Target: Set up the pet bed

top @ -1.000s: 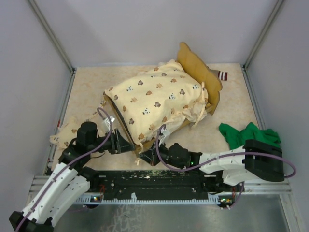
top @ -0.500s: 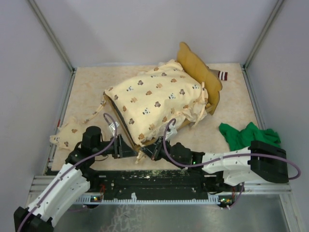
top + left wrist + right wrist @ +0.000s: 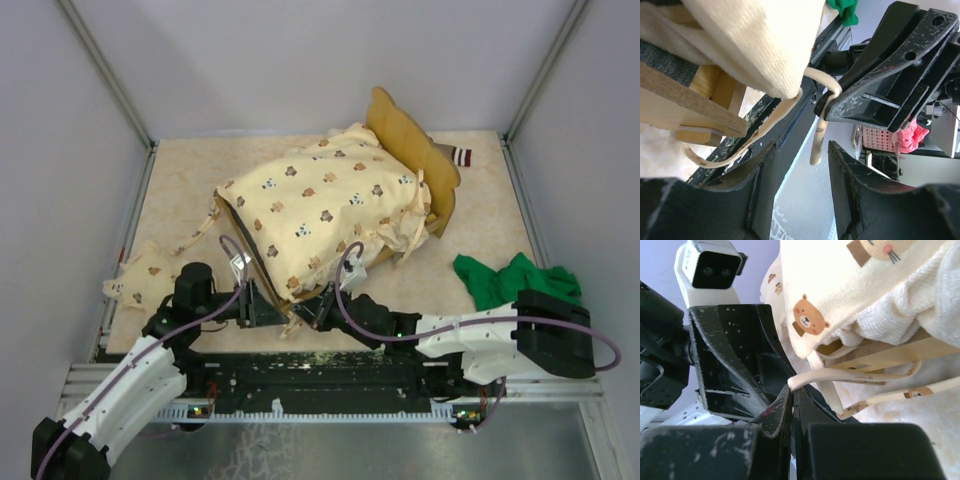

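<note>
The left gripper [image 3: 272,306] is sliding rightward along the foot end of the pet bed [image 3: 405,140], closing in on the bed's near corner. Its forearm is swinging in lower behind it. The right gripper [image 3: 305,313] is creeping leftward toward that same corner from the other side, drawing the cream quilt tie [image 3: 850,374] along with it. The gap between the two grippers just below the corner is shrinking to almost nothing. The purple cable loop [image 3: 232,250] over the left wrist is shifting toward the corner too.
</note>
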`<control>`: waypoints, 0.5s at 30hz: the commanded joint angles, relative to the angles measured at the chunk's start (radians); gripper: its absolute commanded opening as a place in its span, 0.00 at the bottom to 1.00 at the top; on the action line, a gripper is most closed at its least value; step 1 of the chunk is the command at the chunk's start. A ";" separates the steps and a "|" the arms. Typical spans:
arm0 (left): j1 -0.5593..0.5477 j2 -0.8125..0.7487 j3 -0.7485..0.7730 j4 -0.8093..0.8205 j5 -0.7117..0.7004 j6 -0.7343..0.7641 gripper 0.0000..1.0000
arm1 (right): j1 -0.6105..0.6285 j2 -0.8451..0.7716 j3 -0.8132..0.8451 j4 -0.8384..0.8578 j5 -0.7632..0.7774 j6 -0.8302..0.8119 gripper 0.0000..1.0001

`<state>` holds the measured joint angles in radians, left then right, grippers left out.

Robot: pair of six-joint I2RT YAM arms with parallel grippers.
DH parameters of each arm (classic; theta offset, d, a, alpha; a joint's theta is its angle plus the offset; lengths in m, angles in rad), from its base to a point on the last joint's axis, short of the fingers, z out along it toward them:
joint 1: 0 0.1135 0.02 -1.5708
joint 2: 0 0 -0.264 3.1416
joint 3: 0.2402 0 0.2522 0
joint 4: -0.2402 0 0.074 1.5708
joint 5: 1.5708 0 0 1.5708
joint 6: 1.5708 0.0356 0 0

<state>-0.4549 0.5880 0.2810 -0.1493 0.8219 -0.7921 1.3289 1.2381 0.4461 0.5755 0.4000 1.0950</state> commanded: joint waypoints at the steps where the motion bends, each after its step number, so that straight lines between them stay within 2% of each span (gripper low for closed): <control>1: -0.003 0.003 -0.017 0.076 0.031 -0.017 0.48 | 0.012 0.025 0.068 0.030 0.023 0.032 0.00; 3: -0.004 0.013 -0.008 0.084 0.038 -0.013 0.44 | 0.012 0.038 0.082 0.025 0.023 0.036 0.00; 4: -0.004 0.019 -0.003 0.087 0.043 -0.006 0.38 | 0.012 0.045 0.091 0.022 0.023 0.038 0.00; 5: -0.005 0.024 0.003 0.086 0.046 0.003 0.30 | 0.012 0.051 0.100 0.015 0.021 0.040 0.00; 7: -0.004 0.026 0.018 0.063 0.031 0.026 0.04 | 0.012 0.058 0.128 -0.027 0.018 0.062 0.00; 8: -0.004 0.025 0.029 0.038 0.005 0.042 0.00 | 0.012 0.056 0.143 -0.084 0.025 0.100 0.00; 12: -0.004 0.016 0.075 -0.078 -0.129 0.081 0.00 | 0.018 0.007 0.238 -0.506 0.077 0.357 0.14; 15: -0.004 0.013 0.090 -0.120 -0.225 0.076 0.00 | 0.050 -0.038 0.257 -0.723 0.146 0.549 0.20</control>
<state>-0.4549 0.6132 0.3252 -0.1955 0.7361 -0.7475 1.3373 1.2766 0.6437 0.2058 0.4419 1.3579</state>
